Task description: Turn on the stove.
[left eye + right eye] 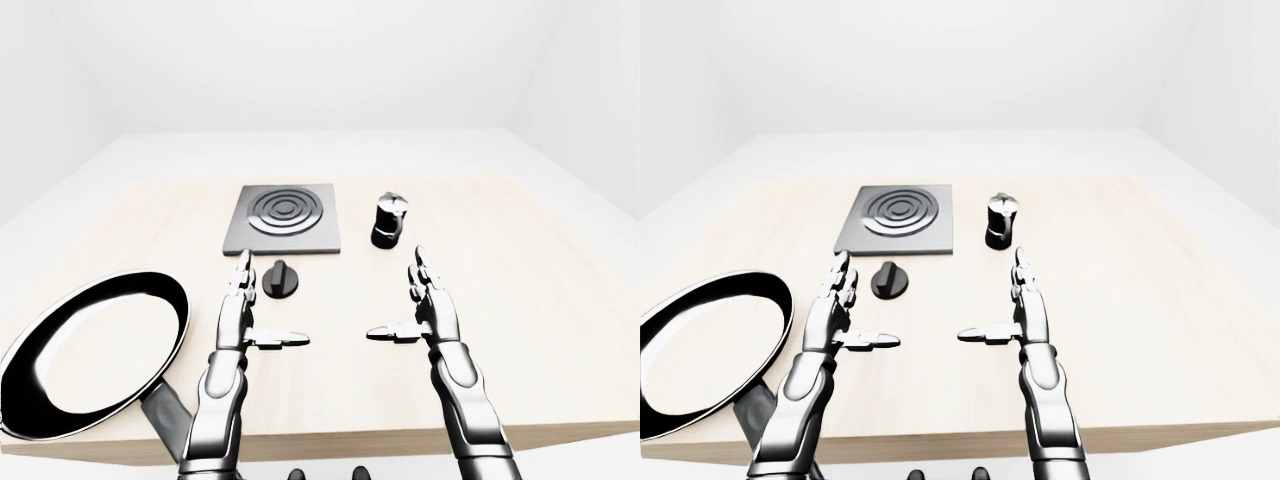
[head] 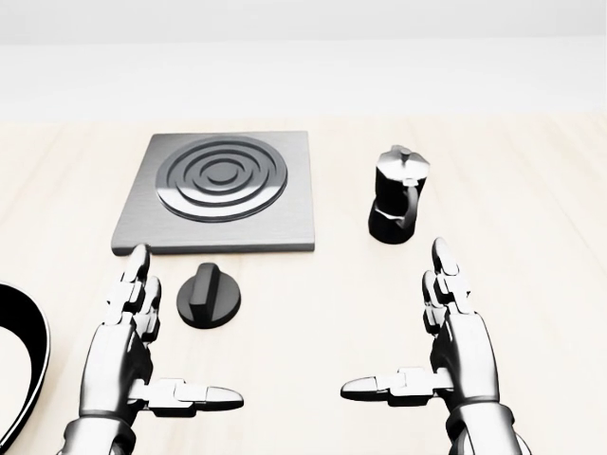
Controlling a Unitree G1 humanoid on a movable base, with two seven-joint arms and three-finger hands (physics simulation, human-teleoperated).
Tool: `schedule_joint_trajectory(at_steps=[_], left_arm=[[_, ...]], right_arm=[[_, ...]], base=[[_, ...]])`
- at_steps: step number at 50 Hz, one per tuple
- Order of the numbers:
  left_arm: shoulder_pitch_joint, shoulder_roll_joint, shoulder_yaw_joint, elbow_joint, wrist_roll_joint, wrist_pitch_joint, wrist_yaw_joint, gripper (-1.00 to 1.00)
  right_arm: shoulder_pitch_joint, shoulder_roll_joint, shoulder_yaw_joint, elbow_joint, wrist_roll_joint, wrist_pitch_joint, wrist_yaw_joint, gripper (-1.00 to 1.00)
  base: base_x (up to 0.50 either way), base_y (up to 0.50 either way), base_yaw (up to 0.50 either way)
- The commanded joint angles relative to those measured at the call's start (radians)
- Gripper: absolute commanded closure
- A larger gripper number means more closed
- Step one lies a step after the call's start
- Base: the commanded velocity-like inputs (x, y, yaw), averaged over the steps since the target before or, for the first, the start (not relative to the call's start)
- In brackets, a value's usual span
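Observation:
A grey square stove plate point(image 2: 216, 192) with dark ring burners lies on the pale wooden table point(image 2: 313, 303). Its black round knob point(image 2: 209, 297) sits just below the plate's lower edge. My left hand point(image 2: 133, 346) hovers open at the lower left of the head view, its fingertips beside the knob's left side and not touching it. At the lower right my right hand point(image 2: 446, 336) is open too, with its thumb pointing inward. Neither hand holds anything.
A black and silver moka pot point(image 2: 395, 194) stands right of the stove plate, above my right hand. A large black frying pan point(image 1: 95, 352) lies at the table's left, its handle reaching toward the near edge beside my left arm.

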Motion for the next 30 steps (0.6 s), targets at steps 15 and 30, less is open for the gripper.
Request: schedule_joint_trajectory(at_steps=[15, 30], left_arm=[[-0.003, 0.0, -0.004, 0.017, 0.003, -0.005, -0.007, -1.0], [-0.039, 0.002, -0.002, 0.154, 0.01, -0.069, -0.007, -1.0]], right_arm=[[0.002, 0.0, 0.003, 0.006, -0.004, -0.005, 0.0, -1.0], [0.002, 0.0, 0.003, 0.016, -0.003, -0.01, 0.007, -1.0]], base=[[0.27, 0.0, 0.0], [0.0, 0.0, 0.0]])
